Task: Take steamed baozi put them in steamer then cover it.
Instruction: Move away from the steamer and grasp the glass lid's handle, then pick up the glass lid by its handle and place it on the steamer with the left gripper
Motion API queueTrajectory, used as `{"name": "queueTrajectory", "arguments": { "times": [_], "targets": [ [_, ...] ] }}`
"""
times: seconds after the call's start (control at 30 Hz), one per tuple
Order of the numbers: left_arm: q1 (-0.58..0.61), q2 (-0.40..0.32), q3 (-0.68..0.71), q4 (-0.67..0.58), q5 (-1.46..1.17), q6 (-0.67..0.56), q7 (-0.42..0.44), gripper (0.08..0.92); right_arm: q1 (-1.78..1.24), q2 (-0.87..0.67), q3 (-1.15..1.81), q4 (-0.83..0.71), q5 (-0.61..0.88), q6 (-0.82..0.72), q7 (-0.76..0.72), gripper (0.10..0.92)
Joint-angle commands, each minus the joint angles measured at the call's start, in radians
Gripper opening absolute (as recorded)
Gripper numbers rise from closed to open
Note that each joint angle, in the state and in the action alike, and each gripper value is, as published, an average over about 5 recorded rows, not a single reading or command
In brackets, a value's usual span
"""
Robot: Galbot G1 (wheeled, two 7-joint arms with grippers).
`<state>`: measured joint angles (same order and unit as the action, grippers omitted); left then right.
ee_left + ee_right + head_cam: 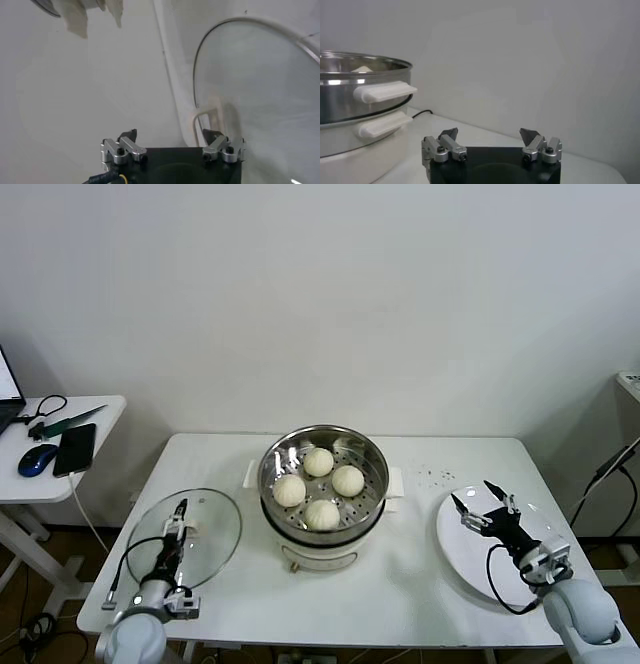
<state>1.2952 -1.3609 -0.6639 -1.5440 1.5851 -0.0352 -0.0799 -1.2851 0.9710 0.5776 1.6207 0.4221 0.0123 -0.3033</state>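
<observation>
Left end effector (180,518) and right end effector (483,503) gape open.

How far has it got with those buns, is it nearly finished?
Nearly. All four steamed baozi already sit in the steamer, and the white plate is bare. Nothing is in hand: the left pincer hovers open over the glass lid lying on the table, beside its white handle, and the right pincer waits open above the plate. What is left is to put the lid on the steamer.

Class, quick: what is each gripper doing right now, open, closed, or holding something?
Left gripper: open, empty, over the glass lid.
Right gripper: open, empty, above the white plate.
</observation>
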Motion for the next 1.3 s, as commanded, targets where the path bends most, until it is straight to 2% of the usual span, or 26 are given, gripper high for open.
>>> {"name": "queueTrajectory", "arguments": {
  "times": [0.03, 0.27, 0.37, 0.87, 1.07, 1.3],
  "targets": [
    [-0.088, 0.005, 0.004, 0.103, 0.020, 0.013, -0.032, 0.823, -0.014, 0.010, 0.008, -0.001, -0.012, 0.003, -0.007, 0.823],
    [-0.095, 0.005, 0.010, 0.117, -0.025, 0.014, -0.036, 0.820, -0.021, 0.018, 0.011, -0.007, -0.032, 0.015, -0.016, 0.823],
    [-0.094, 0.005, 0.013, 0.126, -0.041, 0.012, -0.038, 0.774, -0.025, 0.021, 0.014, -0.009, -0.040, 0.018, -0.019, 0.823],
    [-0.085, 0.009, 0.017, 0.110, -0.093, 0.003, -0.033, 0.342, -0.023, 0.037, 0.020, -0.025, -0.073, 0.038, -0.028, 0.823],
    [-0.037, 0.027, 0.028, -0.007, -0.166, 0.020, -0.025, 0.183, -0.021, 0.036, 0.021, -0.031, -0.076, 0.044, -0.030, 0.823],
    [0.072, 0.076, 0.034, -0.248, -0.248, 0.102, 0.000, 0.159, -0.014, 0.031, 0.023, -0.039, -0.075, 0.047, -0.032, 0.823]
  ]
}}
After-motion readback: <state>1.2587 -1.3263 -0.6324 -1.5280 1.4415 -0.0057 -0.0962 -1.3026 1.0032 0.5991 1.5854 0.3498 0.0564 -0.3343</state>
